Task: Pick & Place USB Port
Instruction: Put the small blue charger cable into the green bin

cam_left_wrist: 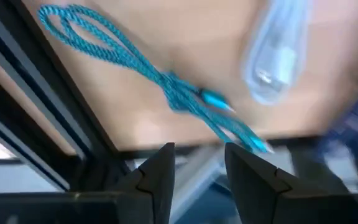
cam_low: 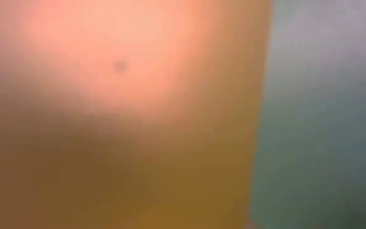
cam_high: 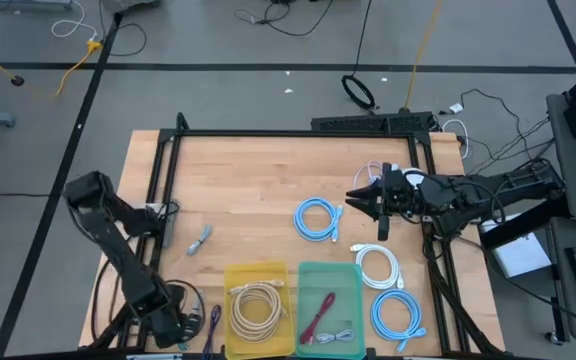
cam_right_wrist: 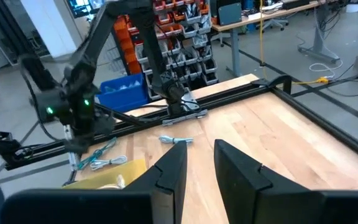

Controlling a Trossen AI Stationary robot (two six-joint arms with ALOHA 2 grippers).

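Lying loose at the left centre of the table (cam_high: pixel 258 170), the thin grey-blue cable (cam_high: pixel 200 239) ran diagonally, lower left to upper right, while the right gripper (cam_high: pixel 353 199) hovered right of centre and the left gripper (cam_left_wrist: pixel 199 163) sat low, both part-open, empty.

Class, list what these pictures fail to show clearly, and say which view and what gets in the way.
- Low view: all blur, orange and grey-green; nothing on the table can be told.
- High view: left gripper sits low by the frame, dark on dark; what lies under it is hidden.
- Left wrist view: whitish bundled cable blurred, details unreadable.
- High view: cable plugs too small to tell type.
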